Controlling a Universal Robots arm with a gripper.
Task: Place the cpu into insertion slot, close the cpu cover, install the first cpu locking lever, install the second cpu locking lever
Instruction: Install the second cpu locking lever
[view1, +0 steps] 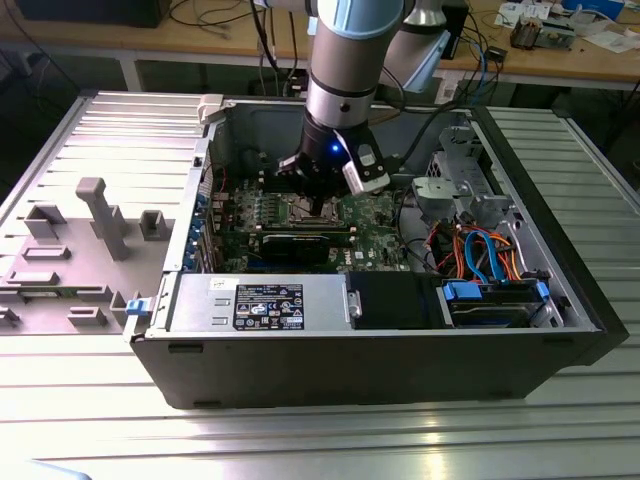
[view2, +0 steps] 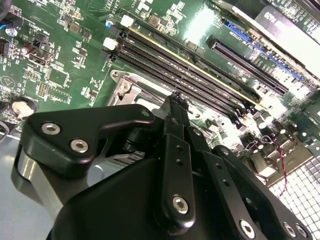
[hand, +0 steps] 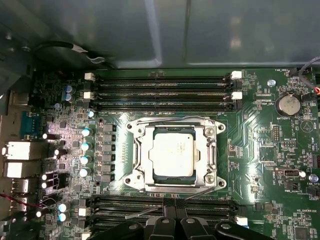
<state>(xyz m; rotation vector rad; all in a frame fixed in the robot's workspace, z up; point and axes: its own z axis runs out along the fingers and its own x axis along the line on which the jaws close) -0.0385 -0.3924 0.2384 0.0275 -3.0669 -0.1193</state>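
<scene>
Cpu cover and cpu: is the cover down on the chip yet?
Touching, as far as shows. In the first wrist view the cpu cover lies flat around the cpu, its frame overlapping the chip's edges with no visible gap.

One computer case, one arm
One cpu (hand: 173, 153), one cpu cover (hand: 175, 154), one gripper (hand: 171, 205), one motherboard (hand: 260, 150).

Open computer case (view1: 400, 350) on metal table (view1: 560, 420), arm's gripper (view1: 322, 190) down over insertion slot (view1: 312, 208), grey fixtures (view1: 100, 215) toward exterior view's left.
</scene>
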